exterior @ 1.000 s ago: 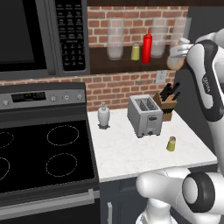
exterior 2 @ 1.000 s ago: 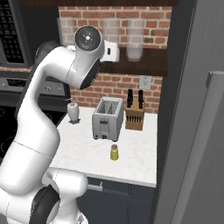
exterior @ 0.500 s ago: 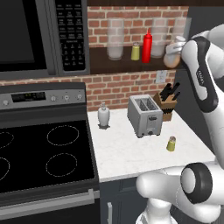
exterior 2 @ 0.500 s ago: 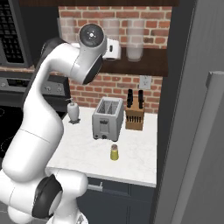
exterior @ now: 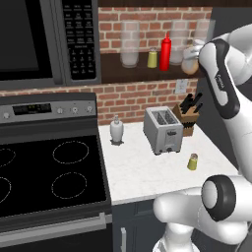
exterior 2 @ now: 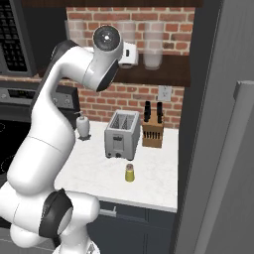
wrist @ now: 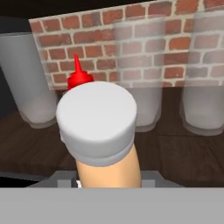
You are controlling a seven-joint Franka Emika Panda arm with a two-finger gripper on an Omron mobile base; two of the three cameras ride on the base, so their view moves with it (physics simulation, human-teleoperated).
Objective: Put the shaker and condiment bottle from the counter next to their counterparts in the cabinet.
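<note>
In the hand view, the condiment bottle (wrist: 105, 144) is seen closest, its pale grey cap uppermost and its orange-tan neck clamped at the bottom by the end effector (wrist: 107, 181), which is clenched on it. Just behind the cap, the pointed nozzle of the slim red squeeze bottle (wrist: 78, 76) is seen, and beyond that tall clear glass jars (wrist: 138, 74) are ranged on the dark wooden cabinet shelf (wrist: 183, 153) against red brick.

In the left base view, the deep yellow-olive shaker (exterior: 193, 161) is found upright on the white surface (exterior: 147, 172), near its front edge and apart from the toaster (exterior: 163, 130). A knife block (exterior: 187, 118) is placed just beside the toaster, and a small white dispenser (exterior: 116, 129) to its left near the stove (exterior: 49, 172). Higher and farther, the pale yellow-green shaker (exterior: 152, 59) and the red squeeze bottle are set side by side on the shelf, with the held bottle raised at shelf level just to their right.
</note>
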